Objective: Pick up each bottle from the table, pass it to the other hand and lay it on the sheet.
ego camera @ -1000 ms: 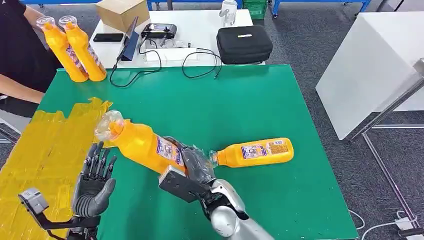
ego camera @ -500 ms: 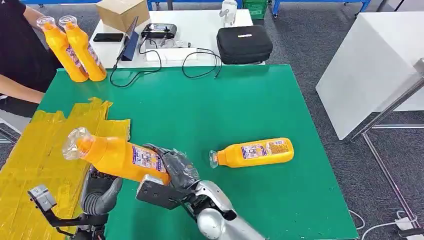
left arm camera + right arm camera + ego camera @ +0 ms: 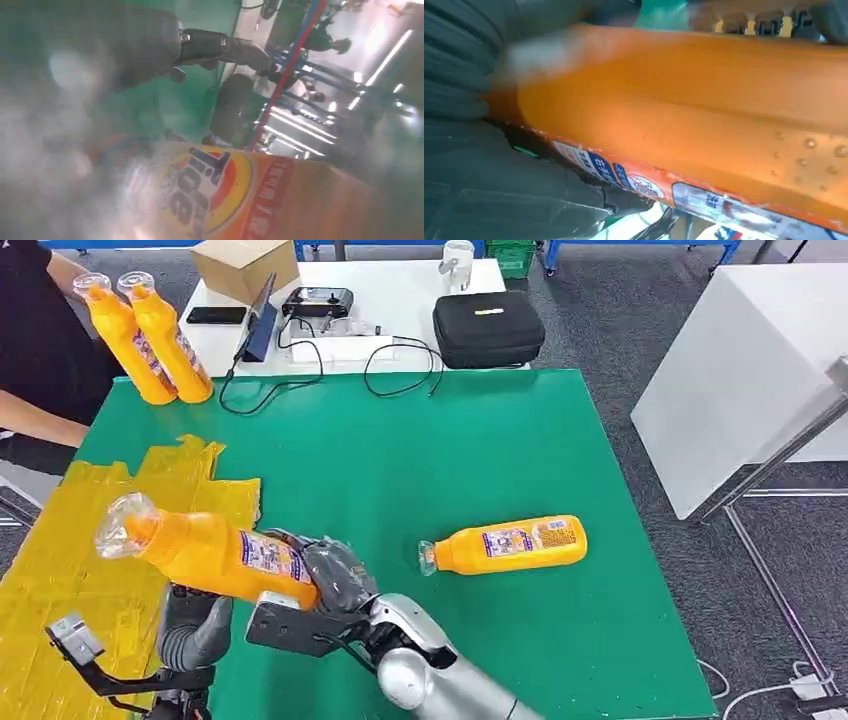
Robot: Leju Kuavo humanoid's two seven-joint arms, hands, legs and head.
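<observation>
1. Since a second ago the right hand has carried its orange bottle leftward, from over the green table near its middle to the edge of the yellow sheet, and the bottle's clear cap end now hangs over that sheet.
2. Right hand: its fingers wrap the base end of the held bottle, which lies nearly level with the cap tilted slightly up and pointing left; the right wrist view shows the orange body pressed against the grey palm.
3. Left hand: it sits just under the bottle's body, palm toward it, where earlier it stood upright with fingers spread (the bottle now hides those fingers).
4. I cannot tell whether the left hand's fingers have closed on the bottle; the left wrist view is blurred, showing the label close by and one dark finger stretched out above it.
5. A second orange bottle lies on its side on the green table, well to the right, cap pointing left; it has not moved.
6. Two more orange bottles stand leaning at the table's far left corner, beside a person's arm.
7. Beyond the green table, a white table holds a black case, a cardboard box and cables.
</observation>
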